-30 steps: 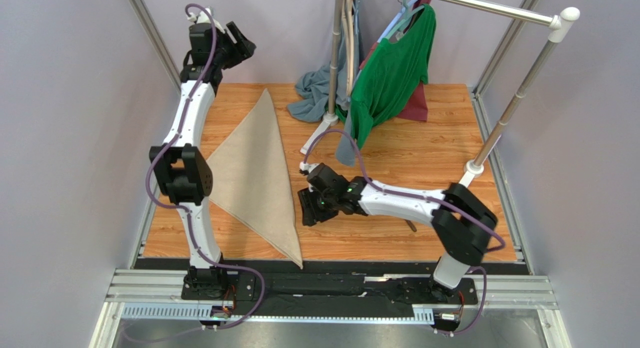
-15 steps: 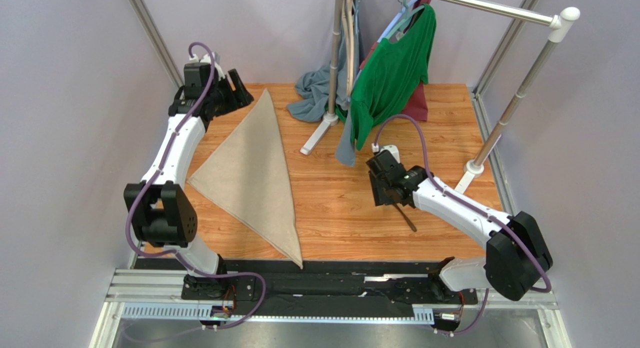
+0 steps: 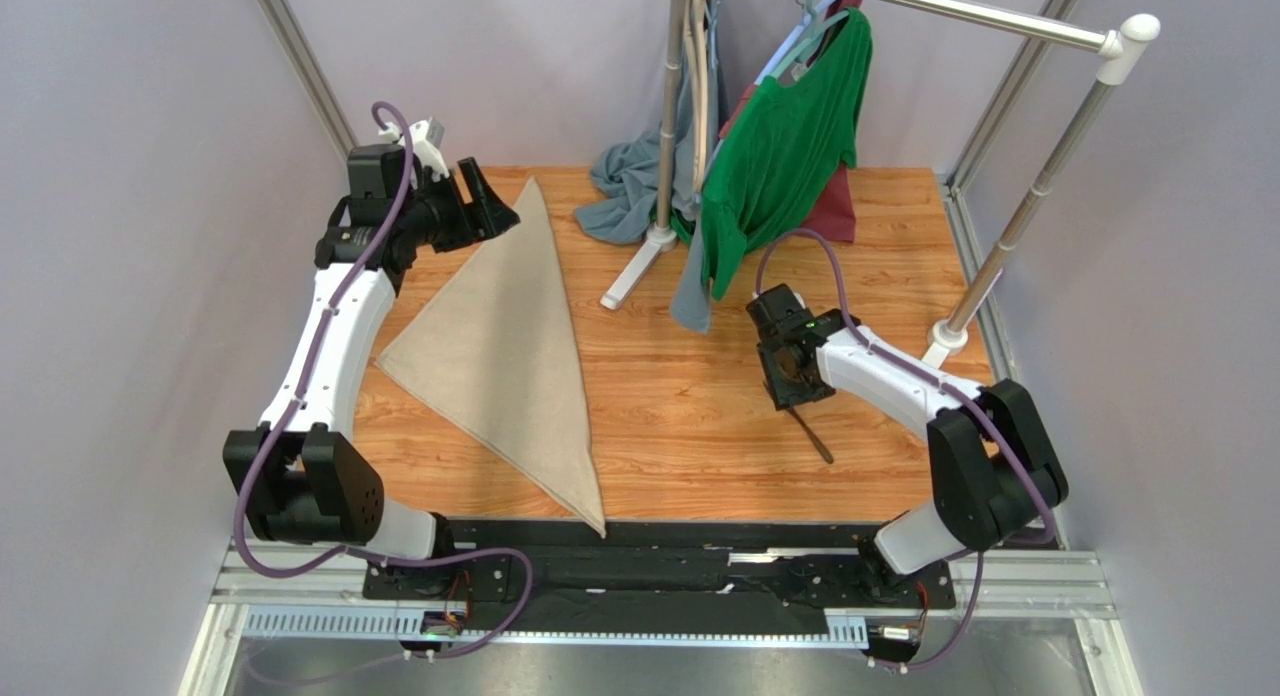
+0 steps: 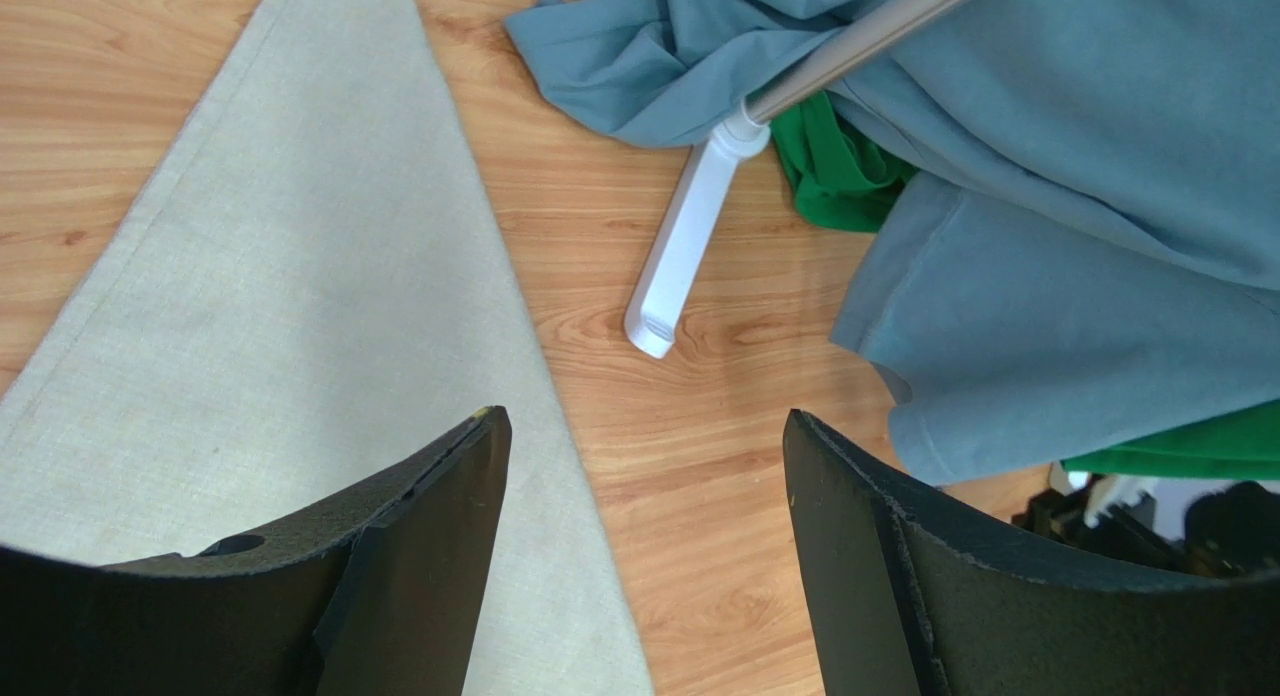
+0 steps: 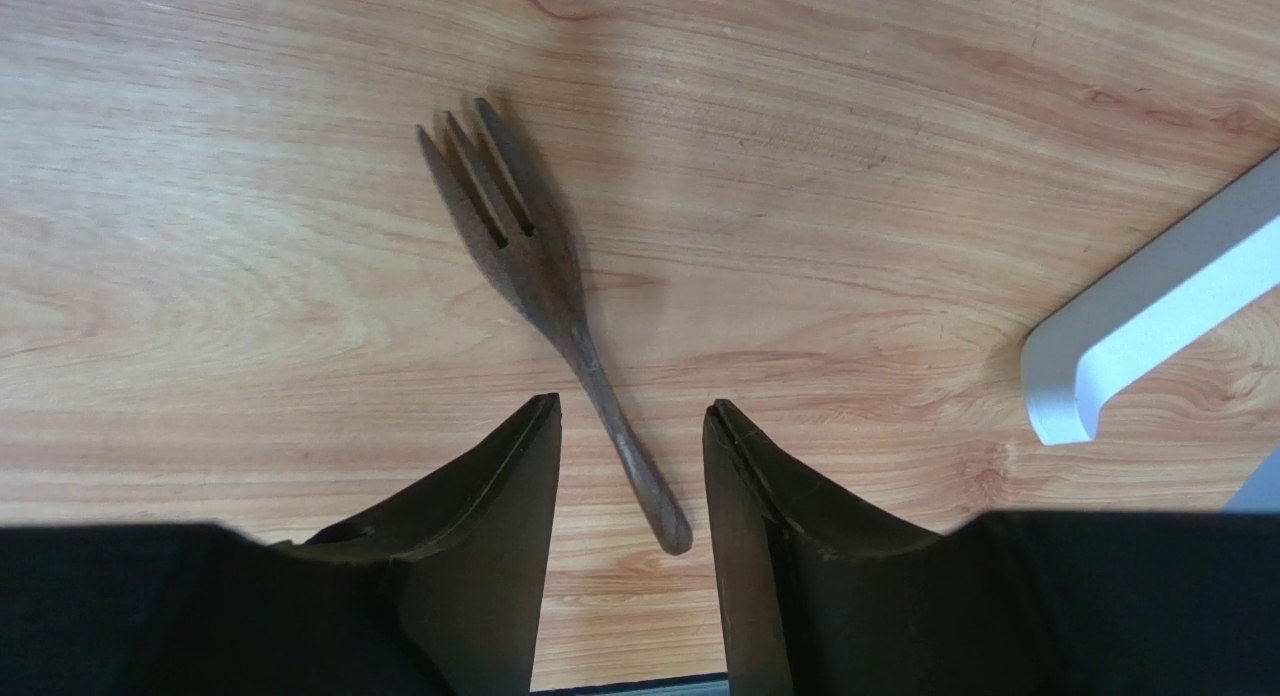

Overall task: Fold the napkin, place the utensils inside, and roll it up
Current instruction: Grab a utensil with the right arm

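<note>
Fold step looks done: the large beige woven cloth napkin (image 3: 504, 351) lies flat as a triangle on the left of the wooden tabletop (image 3: 684, 426). Now on utensil pickup. The slim dark fork (image 5: 564, 314), short tines and thin straight handle, lies on bare wood right of centre, well apart from the napkin. Right pincer (image 5: 631, 411) hangs over it, jaws apart and straddling the handle end, nothing clamped. Next: drop, close on the handle (thin and flat to the wood, easy to miss), carry to napkin. Left pincer (image 4: 646, 426) has jaws spread, empty, near napkin's far tip.
</note>
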`<move>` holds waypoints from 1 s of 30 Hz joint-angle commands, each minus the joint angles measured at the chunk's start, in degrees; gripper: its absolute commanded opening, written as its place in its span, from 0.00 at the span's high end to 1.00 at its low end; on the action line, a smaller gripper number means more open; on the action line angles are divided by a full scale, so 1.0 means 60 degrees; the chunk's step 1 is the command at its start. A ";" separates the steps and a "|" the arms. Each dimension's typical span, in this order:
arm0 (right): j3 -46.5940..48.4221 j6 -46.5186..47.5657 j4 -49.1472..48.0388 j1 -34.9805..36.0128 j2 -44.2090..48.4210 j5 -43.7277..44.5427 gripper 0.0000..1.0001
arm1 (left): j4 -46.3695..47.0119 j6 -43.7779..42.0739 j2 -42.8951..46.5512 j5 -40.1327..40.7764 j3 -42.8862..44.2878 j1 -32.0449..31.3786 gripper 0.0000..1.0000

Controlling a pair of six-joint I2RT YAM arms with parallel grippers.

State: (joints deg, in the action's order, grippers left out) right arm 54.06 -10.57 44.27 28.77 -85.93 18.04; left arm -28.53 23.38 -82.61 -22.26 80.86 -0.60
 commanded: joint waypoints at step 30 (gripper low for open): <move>0.0861 0.0620 -0.0610 0.1177 -0.2538 -0.2202 0.79 | 0.0713 0.0557 0.0394 -0.1490 -0.0249 0.1257 0.24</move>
State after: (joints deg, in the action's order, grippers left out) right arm 58.19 -5.08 45.80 29.85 -97.54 8.08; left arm -26.63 25.87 -82.28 -29.95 79.75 6.57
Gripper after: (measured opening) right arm 0.226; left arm 0.759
